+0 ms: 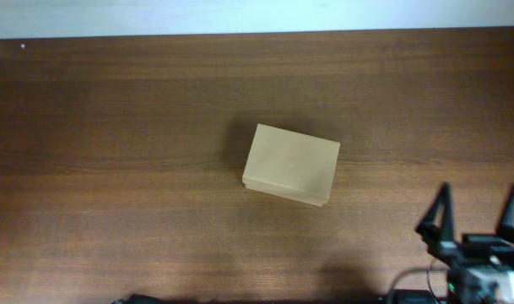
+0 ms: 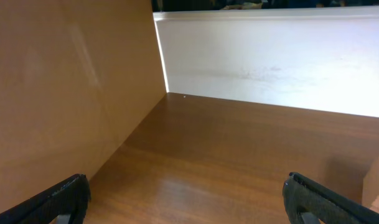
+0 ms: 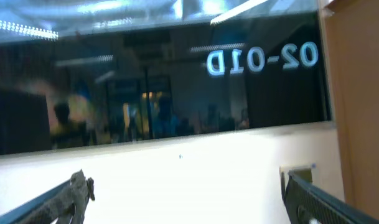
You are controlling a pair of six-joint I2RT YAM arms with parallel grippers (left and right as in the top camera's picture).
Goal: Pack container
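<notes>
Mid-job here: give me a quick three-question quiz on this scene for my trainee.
1. True or false: the small tan-brown cardboard box on the dark wooden table has its lid shut.
2. In the left wrist view, at which edge does the box peek in? A) left B) right C) top
3. Fill in: the left gripper and the right gripper each hold nothing, with jaws standing ____.

Key: 1 true; 2 B; 3 open.
</notes>
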